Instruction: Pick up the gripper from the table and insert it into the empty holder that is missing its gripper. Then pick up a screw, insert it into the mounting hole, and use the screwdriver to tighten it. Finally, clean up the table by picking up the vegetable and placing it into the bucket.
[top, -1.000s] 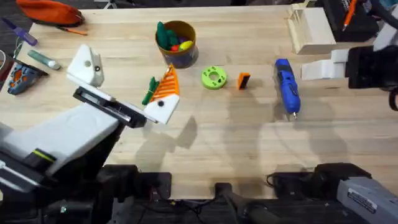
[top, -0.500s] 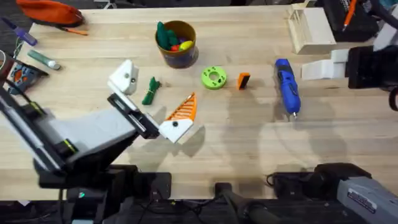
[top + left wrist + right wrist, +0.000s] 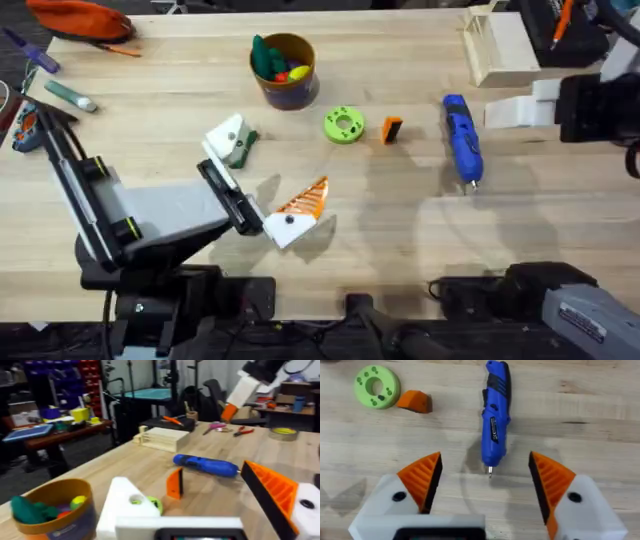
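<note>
- 2 tools: left tool [image 3: 258,185] spread wide, 1 finger bare white (holder [image 3: 227,139]); right tool [image 3: 482,477] spread, nothing held.
- 1 screwdriver [image 3: 462,139], 1 orange gripper [image 3: 392,130], 1 green ring [image 3: 344,125], 1 bucket [image 3: 284,69] on tabletop [image 3: 400,220].

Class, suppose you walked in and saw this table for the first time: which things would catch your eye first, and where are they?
Probably the blue screwdriver lying right of centre, with the small orange gripper and a lime-green ring beside it. Next, the bucket of colourful toys toward the table's far side. In front of it the left gripper spreads its white fingers wide, one orange-padded.
</note>
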Controlling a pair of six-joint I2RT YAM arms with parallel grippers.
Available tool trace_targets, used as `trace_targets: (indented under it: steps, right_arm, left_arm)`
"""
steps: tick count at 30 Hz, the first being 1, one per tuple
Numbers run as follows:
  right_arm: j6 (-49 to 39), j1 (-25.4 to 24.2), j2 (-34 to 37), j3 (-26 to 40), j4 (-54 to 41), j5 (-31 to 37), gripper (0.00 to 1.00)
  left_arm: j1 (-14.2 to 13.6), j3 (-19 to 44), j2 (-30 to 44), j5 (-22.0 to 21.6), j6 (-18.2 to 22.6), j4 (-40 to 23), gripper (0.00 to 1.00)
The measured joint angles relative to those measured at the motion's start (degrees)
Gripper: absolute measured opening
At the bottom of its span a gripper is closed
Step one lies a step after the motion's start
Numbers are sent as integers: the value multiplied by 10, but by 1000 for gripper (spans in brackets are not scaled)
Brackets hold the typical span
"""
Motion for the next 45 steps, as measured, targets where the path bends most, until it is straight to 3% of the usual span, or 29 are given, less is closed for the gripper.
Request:
trace_targets:
  steps: [18, 23, 27, 45]
  right_arm:
    - [0, 0, 0, 0, 0, 0, 993]
    - [0, 0, 0, 0, 0, 0, 993]
    - [0, 0, 0, 0, 0, 0, 993]
    - [0, 0, 0, 0, 0, 0, 994]
  left_arm:
    - [0, 0, 0, 56, 9, -148, 986]
    - [0, 1, 0, 90, 78, -158, 986]
    - [0, 2, 0, 117, 106, -164, 986]
    - [0, 2, 0, 131, 121, -166, 985]
